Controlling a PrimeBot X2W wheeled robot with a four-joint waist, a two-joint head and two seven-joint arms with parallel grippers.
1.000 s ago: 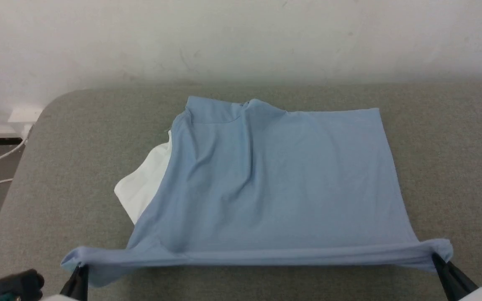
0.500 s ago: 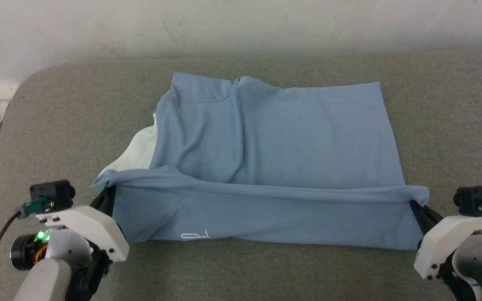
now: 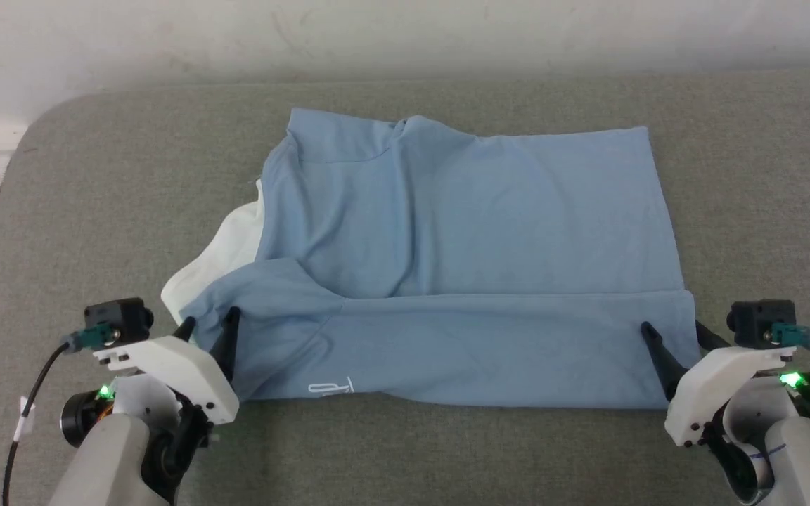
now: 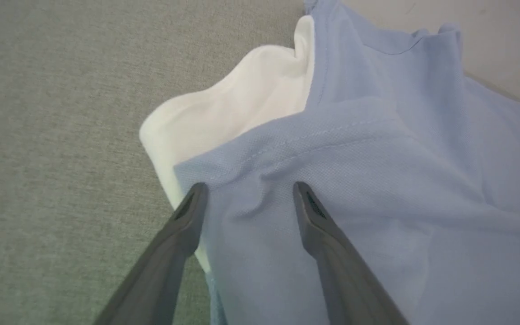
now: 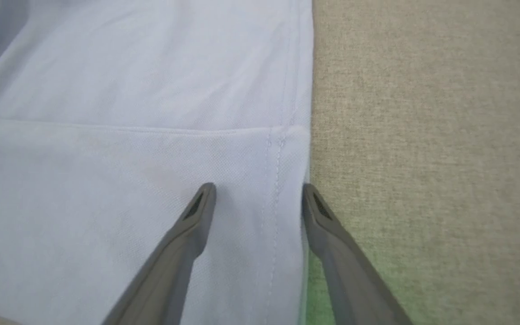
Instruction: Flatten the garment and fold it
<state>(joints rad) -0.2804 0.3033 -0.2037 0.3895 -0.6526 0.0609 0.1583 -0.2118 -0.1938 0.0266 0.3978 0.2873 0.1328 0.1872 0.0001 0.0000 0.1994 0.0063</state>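
My left gripper [image 3: 209,320] and right gripper [image 3: 672,327] are both hanging wide open, gripping nothing, dark fingers straddling the near corners of the light blue soft knit top [image 3: 461,225], which is lying part-folded on the grey fabric surface [image 3: 95,183].

The head camera looks forward and down from the near side, taking in the whole garment [image 3: 461,232]. Each wrist camera hangs close over one near corner, shared with the head view.
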